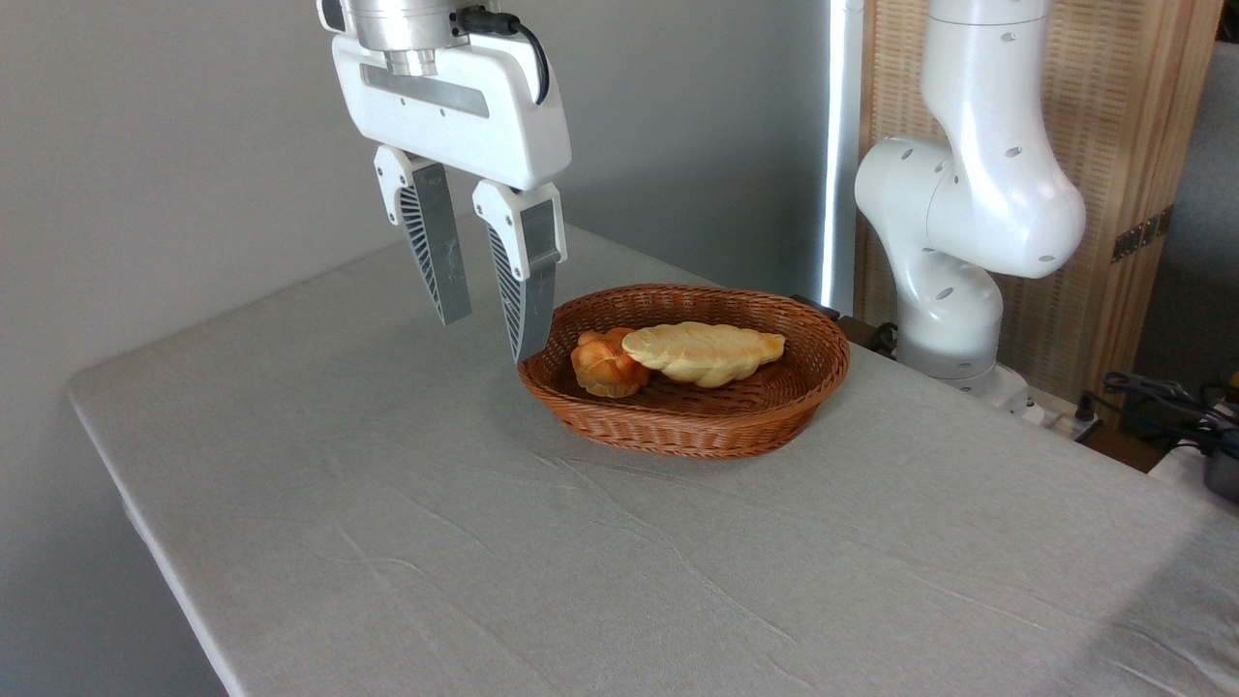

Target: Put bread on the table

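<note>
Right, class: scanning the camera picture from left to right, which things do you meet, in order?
Gripper with its fingers apart → small orange bun → braided bread, both lying in the wicker basket → white robot arm base → cables at the right edge.

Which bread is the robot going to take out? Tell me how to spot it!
Find the brown wicker basket on the grey table, just right of the open gripper. Two breads lie inside. Pick the long braided loaf, pale yellow and pointed at both ends, not the small round orange bun touching its left end.
</note>
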You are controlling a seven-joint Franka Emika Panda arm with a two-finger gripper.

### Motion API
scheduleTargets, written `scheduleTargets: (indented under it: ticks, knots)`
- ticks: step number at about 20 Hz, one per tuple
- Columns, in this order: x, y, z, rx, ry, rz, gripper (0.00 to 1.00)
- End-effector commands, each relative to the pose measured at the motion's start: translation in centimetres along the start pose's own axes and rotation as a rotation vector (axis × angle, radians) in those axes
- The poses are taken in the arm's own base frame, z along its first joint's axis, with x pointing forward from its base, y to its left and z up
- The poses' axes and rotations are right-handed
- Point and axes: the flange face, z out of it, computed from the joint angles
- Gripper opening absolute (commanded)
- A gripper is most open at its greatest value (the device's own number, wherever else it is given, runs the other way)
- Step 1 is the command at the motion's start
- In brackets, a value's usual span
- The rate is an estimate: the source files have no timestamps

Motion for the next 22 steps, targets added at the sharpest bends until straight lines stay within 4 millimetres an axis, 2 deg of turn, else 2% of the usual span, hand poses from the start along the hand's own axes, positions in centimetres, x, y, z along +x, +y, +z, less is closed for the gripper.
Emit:
scheduleTargets:
  ticks: [1,4,7,8,12,16,20,22]
  knots:
    - [-1.3,1.6,0.4,-0.029,-0.012,0.007,1.00]
    - [-3.2,4.1,0.7,-0.039,-0.014,0.026,1.00]
    - [-4.9,8.8,2.1,-0.073,-0.021,0.190,1.00]
    - [-5.9,10.2,2.6,-0.077,-0.021,0.256,1.00]
    - [-9.9,13.6,4.7,-0.083,-0.016,0.368,1.00]
    - [-8.8,17.6,8.0,-0.129,-0.069,0.522,1.00]
    - [-9.0,19.6,11.5,-0.162,-0.129,0.684,1.00]
    - [-9.2,20.1,13.3,-0.189,-0.160,0.702,1.00]
